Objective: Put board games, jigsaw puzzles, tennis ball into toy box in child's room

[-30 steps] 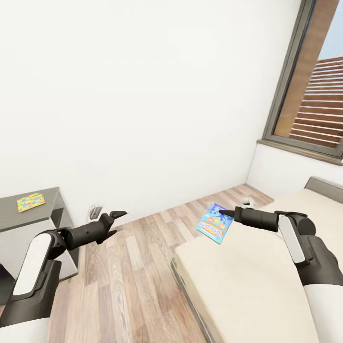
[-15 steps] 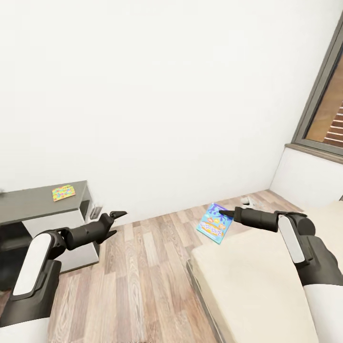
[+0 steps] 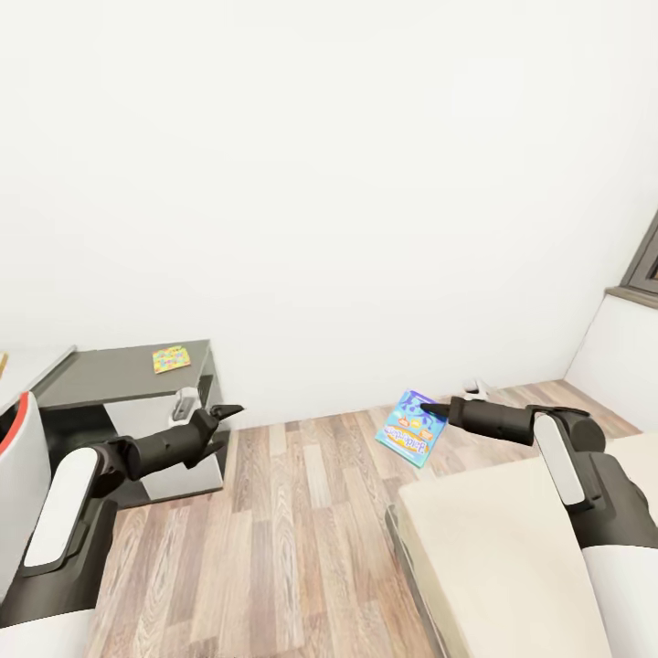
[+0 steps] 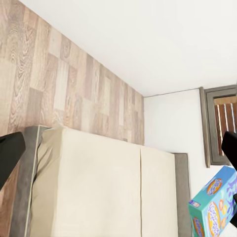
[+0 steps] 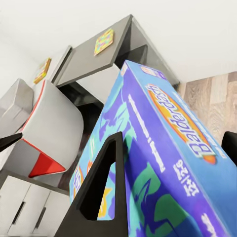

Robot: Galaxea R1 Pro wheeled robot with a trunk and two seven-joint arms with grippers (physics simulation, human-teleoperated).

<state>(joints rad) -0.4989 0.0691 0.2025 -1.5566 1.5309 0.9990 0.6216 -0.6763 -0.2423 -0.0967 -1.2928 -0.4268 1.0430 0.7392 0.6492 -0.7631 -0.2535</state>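
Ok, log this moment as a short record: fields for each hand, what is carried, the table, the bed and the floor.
right hand: shut on game box, held in the air over the floor
game box: blue and purple, "Balderdash" print, gripped at its top edge
left hand: open, holding nothing
table: dark grey top, ahead on the left
puzzle: lying flat on the dark top
second puzzle: on the adjoining pale top
bed: beige mattress, lower right
floor: wood planks
toy box: cannot tell where

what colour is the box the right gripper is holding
Mostly blue board game, with purple, green and an orange logo; clearest in the right wrist view.
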